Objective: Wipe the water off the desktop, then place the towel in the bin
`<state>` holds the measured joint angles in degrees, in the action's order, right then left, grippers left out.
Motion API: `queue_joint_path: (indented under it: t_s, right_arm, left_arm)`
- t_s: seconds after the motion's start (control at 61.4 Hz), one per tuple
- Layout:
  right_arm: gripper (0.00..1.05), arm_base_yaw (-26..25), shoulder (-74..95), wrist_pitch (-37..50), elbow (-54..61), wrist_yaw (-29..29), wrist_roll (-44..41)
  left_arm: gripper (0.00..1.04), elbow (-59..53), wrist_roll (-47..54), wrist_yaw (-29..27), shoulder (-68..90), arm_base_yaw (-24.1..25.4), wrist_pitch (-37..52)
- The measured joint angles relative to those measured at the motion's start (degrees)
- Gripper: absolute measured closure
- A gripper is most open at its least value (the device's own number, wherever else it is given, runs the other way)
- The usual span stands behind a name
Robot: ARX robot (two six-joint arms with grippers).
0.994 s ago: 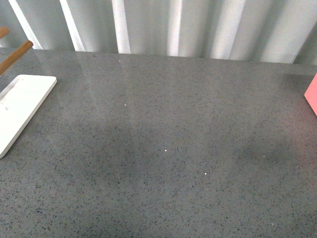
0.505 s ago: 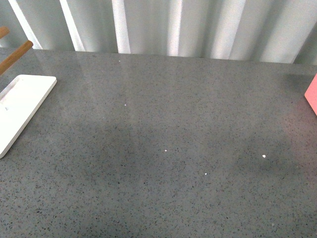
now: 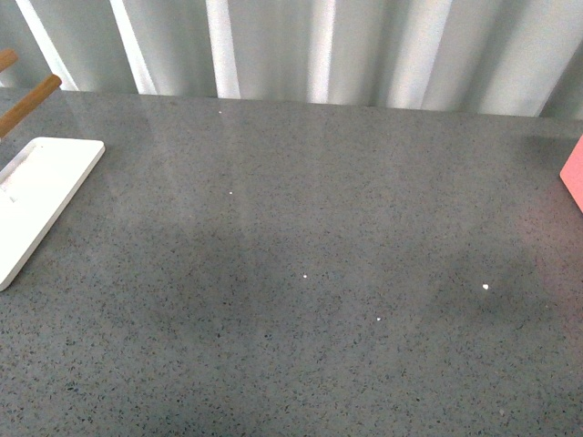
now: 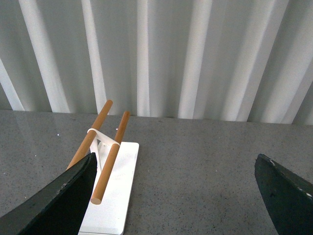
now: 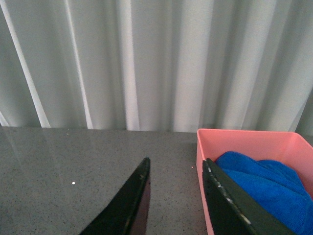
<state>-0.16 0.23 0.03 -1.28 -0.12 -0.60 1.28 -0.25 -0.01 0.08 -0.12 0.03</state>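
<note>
Lying bunched in the pink bin [image 5: 254, 147], the towel [image 5: 266, 183] sits just past the right hand [image 5: 176, 196], whose fingers stand a little apart, pinching nothing. Left hand [image 4: 171, 196] is spread wide, empty, near the wooden-dowel rack [image 4: 105, 147]. Towel: blue, fluffy, soft. Counter [image 3: 301, 273]: speckled grey stone, glossy, no water visible.

Front view: high on the body, angled down over the bench [image 3: 301, 228], curtain [image 3: 364, 45] along the far edge; no arm in frame.

Left wrist view: low, near bench level, facing the curtain between the left claw [image 4: 176, 196] fingers. Shares the white rack [image 4: 110, 191] with front view's left edge [image 3: 36, 200].

Right wrist view: low, facing the curtain; shares the pink bin [image 5: 244, 142], a sliver at front view's right edge [image 3: 574, 177].
</note>
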Motion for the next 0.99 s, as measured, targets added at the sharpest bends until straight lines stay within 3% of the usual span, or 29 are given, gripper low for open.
queue_joint_path:
  t_s: [0.375,0.994]
  right_arm:
    - [0.05,0.00,0.00,0.00,0.00,0.00,0.09]
    - [0.07,0.00,-0.02,0.00,0.00,0.00,0.04]
  left_arm:
    - [0.07,0.00,0.00,0.00,0.00,0.00,0.00]
    - [0.07,0.00,0.00,0.00,0.00,0.00,0.00]
